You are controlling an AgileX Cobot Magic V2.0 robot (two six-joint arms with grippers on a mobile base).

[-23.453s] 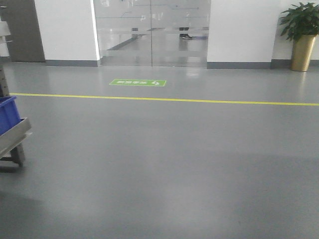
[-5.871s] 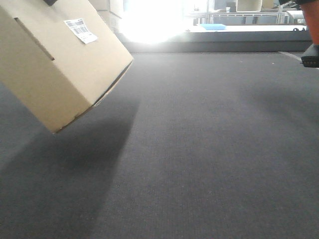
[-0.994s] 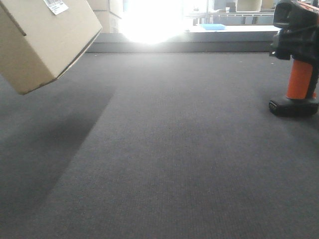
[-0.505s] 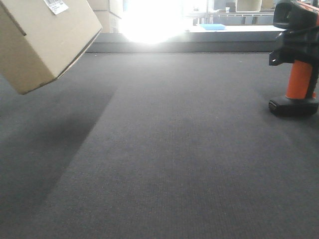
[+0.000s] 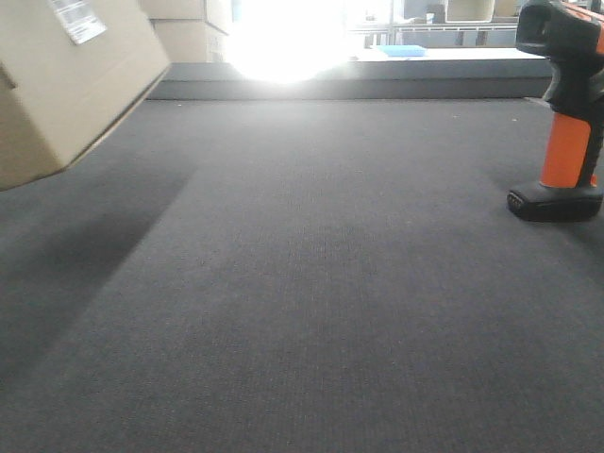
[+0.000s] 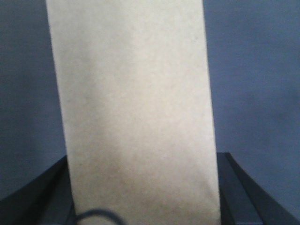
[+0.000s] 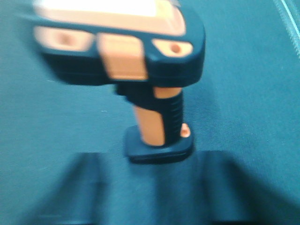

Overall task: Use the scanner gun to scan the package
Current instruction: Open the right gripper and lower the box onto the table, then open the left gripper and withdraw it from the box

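Across the near foreground of the front view stretches bare dark mat [image 5: 311, 311], with nothing lying between the two task things. At the left edge the package [image 5: 66, 85] hangs tilted above the mat, its white barcode sticker [image 5: 77, 19] on the side facing the front camera. The left wrist view shows its tan face filling the space between the left gripper's [image 6: 143, 187] dark fingers [image 6: 236, 187], which look clamped on it. At the right edge the scanner gun [image 5: 566, 113] stands upright on its flat black foot, well apart from the box. In the right wrist view the scanner is blurred and sits ahead of the right gripper [image 7: 147, 187], whose fingers appear spread and empty. To finish well, I judge the box should be lowered evenly and only then released. Farther back stand stacked cartons [image 5: 184, 24], a raised ledge [image 5: 377, 87] and bright window glare; none blocks the way.
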